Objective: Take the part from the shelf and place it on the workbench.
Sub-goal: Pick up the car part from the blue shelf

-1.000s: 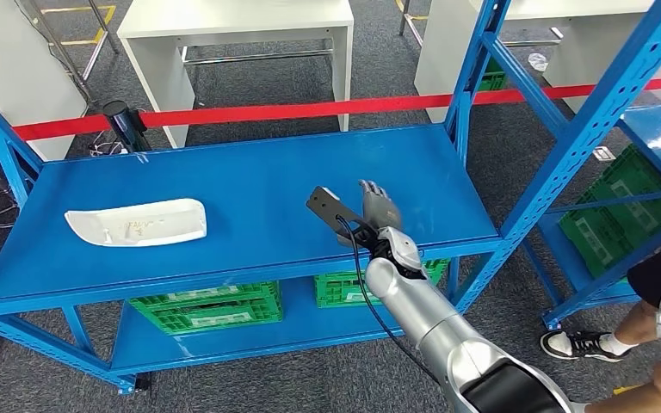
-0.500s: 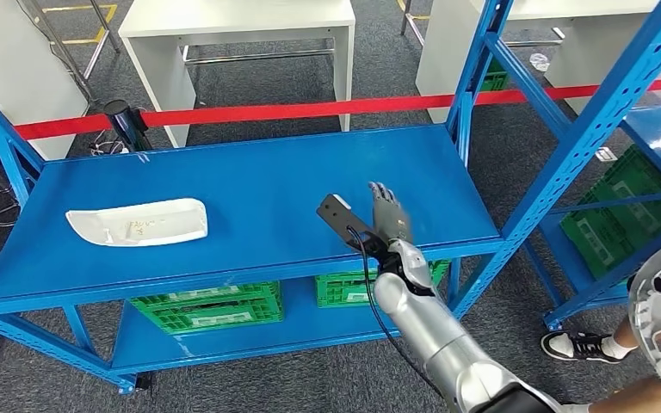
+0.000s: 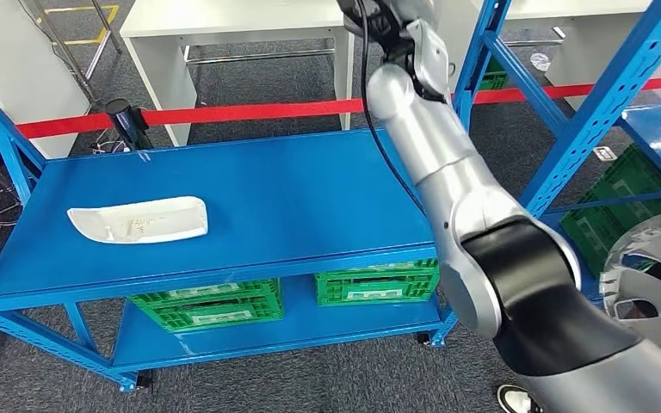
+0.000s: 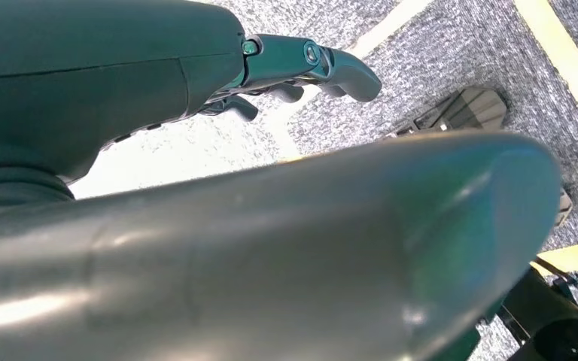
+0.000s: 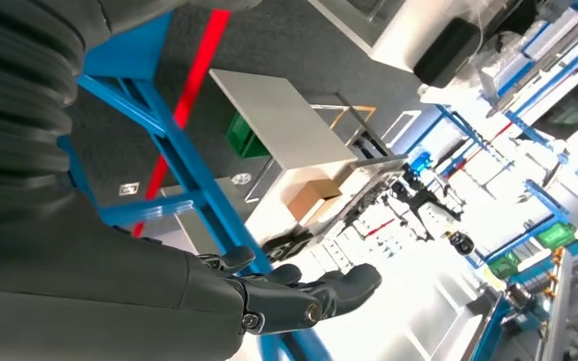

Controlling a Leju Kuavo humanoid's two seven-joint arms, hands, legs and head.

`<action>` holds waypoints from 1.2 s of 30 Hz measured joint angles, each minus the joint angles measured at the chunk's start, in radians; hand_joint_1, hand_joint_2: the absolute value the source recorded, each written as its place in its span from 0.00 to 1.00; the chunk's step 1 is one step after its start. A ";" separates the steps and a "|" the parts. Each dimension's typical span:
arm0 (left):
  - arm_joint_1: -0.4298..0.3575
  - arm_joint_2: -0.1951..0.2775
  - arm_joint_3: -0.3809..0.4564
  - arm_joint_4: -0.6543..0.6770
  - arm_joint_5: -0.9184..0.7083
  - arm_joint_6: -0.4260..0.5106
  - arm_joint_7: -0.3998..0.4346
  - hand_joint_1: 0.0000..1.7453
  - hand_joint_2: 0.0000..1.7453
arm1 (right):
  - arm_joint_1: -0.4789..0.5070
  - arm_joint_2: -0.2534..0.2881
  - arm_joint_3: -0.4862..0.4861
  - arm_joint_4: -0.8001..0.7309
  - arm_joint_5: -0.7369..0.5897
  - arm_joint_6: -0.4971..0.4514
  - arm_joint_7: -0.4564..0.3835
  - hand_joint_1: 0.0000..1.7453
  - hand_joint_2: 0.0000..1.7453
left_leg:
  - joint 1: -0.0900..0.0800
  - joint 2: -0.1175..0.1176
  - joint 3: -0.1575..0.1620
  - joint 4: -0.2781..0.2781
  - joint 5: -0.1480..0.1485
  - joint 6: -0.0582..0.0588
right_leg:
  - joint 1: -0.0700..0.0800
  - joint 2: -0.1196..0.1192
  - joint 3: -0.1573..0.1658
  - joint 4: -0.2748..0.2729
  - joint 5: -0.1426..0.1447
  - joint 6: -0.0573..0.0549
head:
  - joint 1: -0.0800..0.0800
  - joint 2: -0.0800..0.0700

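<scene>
Blue shelf [image 3: 250, 198] spans view. Right arm [image 3: 447, 172] raised high above it. White part [image 3: 138, 220] lies on shelf's left side, untouched. Right hand [image 5: 301, 297]: fingers loosely extended, apart, holding nothing. Left hand [image 4: 301, 68]: fingers apart, empty.

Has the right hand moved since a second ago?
Yes. The right hand has lifted from over the blue shelf up past the red barrier tape.
</scene>
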 joint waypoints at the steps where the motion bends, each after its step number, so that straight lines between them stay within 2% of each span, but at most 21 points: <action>1: -0.001 -0.001 0.000 0.000 0.000 0.000 -0.002 0.00 0.00 | -0.024 0.005 -0.002 0.026 0.006 -0.005 0.004 0.00 1.00 | 0.000 0.000 0.000 0.000 0.000 0.000 | 0.000 0.000 0.000 0.000 0.000 0.000 | 0.000 0.000; 5: -0.008 -0.004 0.000 0.000 0.019 0.000 -0.034 0.00 0.00 | -0.119 0.009 -0.002 0.118 0.113 0.035 0.109 0.00 1.00 | 0.000 0.000 -0.002 0.000 0.000 0.000 | -0.001 0.000 -0.003 0.000 0.000 0.000 | 0.000 0.000; 9: -0.006 -0.004 0.007 0.000 0.057 0.000 -0.047 0.00 0.00 | -0.338 -0.023 0.002 0.222 0.175 0.146 0.216 0.00 1.00 | -0.001 -0.001 -0.005 0.000 0.000 0.002 | -0.002 -0.001 -0.005 0.000 0.000 0.001 | 0.000 0.000; 12: 0.021 -0.003 0.018 0.000 0.064 0.000 -0.035 0.00 0.00 | -0.489 -0.070 0.002 0.273 0.176 0.195 0.238 0.00 1.00 | -0.001 -0.004 -0.004 0.000 -0.002 0.003 | -0.002 -0.003 -0.003 0.000 -0.002 0.002 | 0.000 0.000; 15: 0.057 -0.002 0.019 0.000 0.056 0.000 -0.022 0.00 0.00 | -0.574 -0.111 0.002 0.308 0.175 0.212 0.240 0.00 1.00 | -0.002 -0.003 -0.003 0.000 -0.004 0.004 | -0.002 -0.002 -0.002 -0.002 -0.003 0.003 | 0.000 0.000; 22: 0.068 0.002 0.026 0.000 0.058 0.000 -0.050 0.00 0.00 | -0.606 -0.160 0.001 0.353 0.191 0.211 0.229 0.00 1.00 | -0.002 0.001 0.000 0.000 -0.005 0.006 | -0.003 -0.001 0.000 -0.003 -0.002 0.004 | 0.000 0.000; 36: 0.055 0.003 0.034 0.000 0.064 0.000 -0.059 0.00 0.00 | -0.597 -0.165 0.001 0.378 0.196 0.194 0.219 0.00 1.00 | -0.002 0.001 0.001 0.000 -0.004 0.004 | -0.003 0.000 0.001 -0.002 -0.002 0.005 | 0.000 0.000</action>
